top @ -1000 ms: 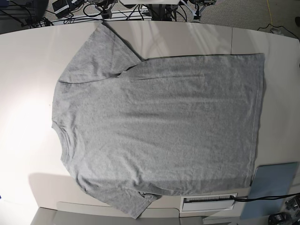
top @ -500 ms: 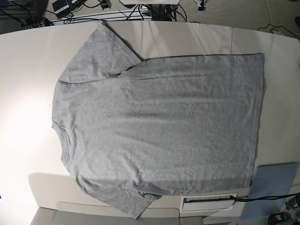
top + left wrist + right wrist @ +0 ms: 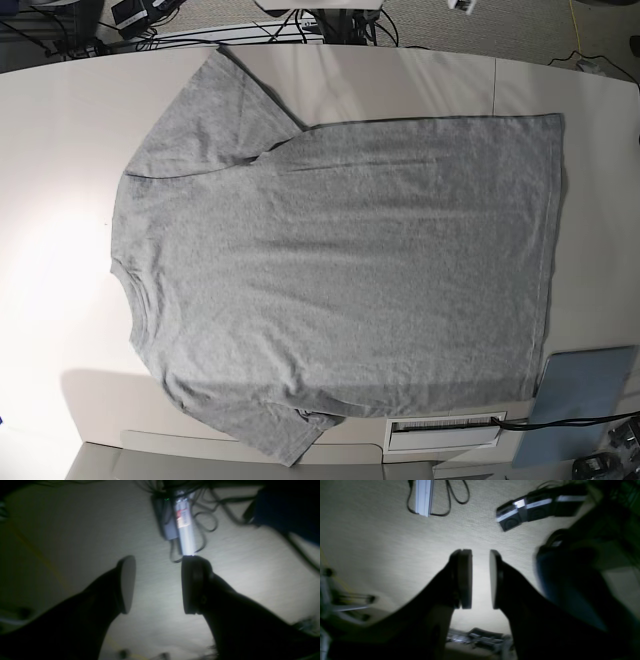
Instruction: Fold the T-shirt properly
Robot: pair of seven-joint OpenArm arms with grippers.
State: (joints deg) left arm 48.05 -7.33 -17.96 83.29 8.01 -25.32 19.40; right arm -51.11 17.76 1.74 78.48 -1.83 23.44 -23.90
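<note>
The T-shirt (image 3: 340, 265) lies spread flat on the white table (image 3: 60, 200) in the base view, plain grey side up, neck to the left and hem to the right. One sleeve points to the far edge, the other hangs a little over the near edge. Only a small tip of one gripper shows at the far top edge of the base view. In the left wrist view my left gripper (image 3: 158, 585) stands open above the carpet floor, nothing between its pads. My right gripper (image 3: 480, 578) also hangs over the floor, its jaws a narrow gap apart and empty.
A blue-grey flat panel (image 3: 585, 400) lies at the table's near right corner, beside a white slotted box (image 3: 445, 432). A power strip (image 3: 185, 530) with cables lies on the floor under the left gripper. Black boxes (image 3: 527, 510) lie on the floor past the right gripper.
The T-shirt has not moved. Small parts at the far top edge of the base view have shifted to the right and mostly left the picture.
</note>
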